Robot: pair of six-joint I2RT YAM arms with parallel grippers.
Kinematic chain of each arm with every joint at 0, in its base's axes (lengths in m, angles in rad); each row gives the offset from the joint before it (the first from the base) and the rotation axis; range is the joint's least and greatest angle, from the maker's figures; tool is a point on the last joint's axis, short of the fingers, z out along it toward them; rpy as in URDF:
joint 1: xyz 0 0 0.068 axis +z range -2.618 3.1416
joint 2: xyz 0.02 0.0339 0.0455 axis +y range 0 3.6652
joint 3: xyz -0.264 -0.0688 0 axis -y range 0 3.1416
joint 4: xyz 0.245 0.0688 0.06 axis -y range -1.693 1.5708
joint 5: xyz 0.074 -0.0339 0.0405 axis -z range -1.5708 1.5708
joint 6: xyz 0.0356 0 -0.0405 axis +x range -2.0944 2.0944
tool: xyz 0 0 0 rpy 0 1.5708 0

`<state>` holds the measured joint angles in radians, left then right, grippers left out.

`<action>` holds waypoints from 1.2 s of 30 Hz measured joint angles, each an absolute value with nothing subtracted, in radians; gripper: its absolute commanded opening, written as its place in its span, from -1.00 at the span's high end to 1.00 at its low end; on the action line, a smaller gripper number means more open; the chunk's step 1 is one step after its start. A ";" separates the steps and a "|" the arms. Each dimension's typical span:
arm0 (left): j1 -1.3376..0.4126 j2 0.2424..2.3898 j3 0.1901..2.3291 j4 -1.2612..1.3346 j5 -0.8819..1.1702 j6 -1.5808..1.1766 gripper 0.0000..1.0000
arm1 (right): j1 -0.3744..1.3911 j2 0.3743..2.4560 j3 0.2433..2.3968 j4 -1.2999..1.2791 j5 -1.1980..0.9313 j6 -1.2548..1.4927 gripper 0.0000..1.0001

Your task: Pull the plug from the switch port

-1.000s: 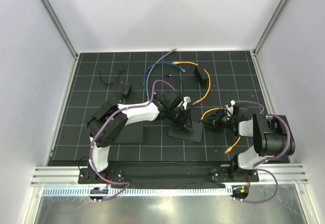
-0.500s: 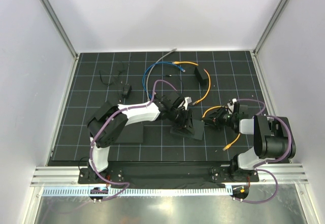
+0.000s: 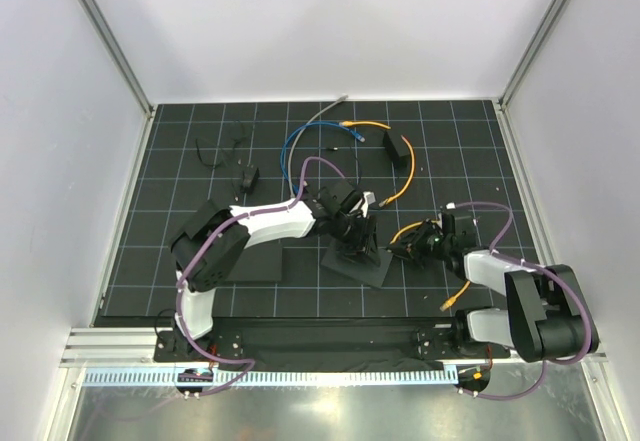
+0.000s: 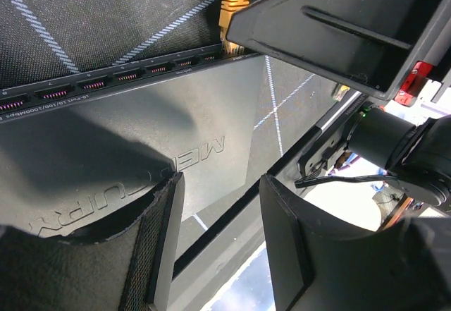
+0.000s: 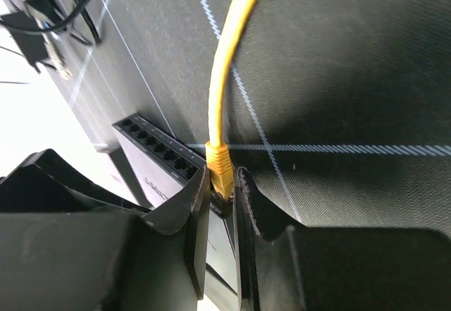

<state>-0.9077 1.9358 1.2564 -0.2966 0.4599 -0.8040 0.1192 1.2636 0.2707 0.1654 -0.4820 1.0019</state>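
Black grid mat (image 3: 200, 161), white walls (image 3: 300, 31) around | right gripper (image 5: 222, 184): nearly closed, pinching plug (image 5: 220, 164) | plug: at end port (image 4: 227, 50) of switch (image 4: 176, 135), orange cable (image 5: 222, 57) curving away over mat | left gripper (image 4: 224, 180): about half open at switch's near edge, can't tell if holding | far back: blue cable (image 3: 284, 146), grey cable (image 3: 325, 113) lying loose

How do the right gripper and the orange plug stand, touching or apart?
Touching. The right wrist view shows the right gripper with its fingers closed against both sides of the plug, no gap.
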 measured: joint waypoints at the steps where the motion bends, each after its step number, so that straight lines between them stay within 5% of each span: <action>1: -0.908 1.934 1.253 -0.296 0.460 -0.804 -0.05 | 0.123 1.266 0.284 0.143 -0.482 0.986 0.61; 10: -0.908 1.919 1.231 -0.284 0.455 -0.804 -0.04 | 0.099 1.340 0.371 0.070 -0.593 0.809 0.00; 19: -0.910 1.919 1.229 -0.281 0.455 -0.804 -0.04 | -0.049 1.402 0.358 0.132 -0.761 0.731 0.09; 36: -0.910 1.919 1.229 -0.279 0.456 -0.804 -0.04 | -0.050 1.520 0.312 0.312 -0.891 0.736 0.31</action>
<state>-0.9096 1.9194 1.2293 -0.2794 0.4561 -0.8036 -0.0498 1.5196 0.3119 0.3122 -0.8913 0.7361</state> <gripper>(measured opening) 0.514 0.354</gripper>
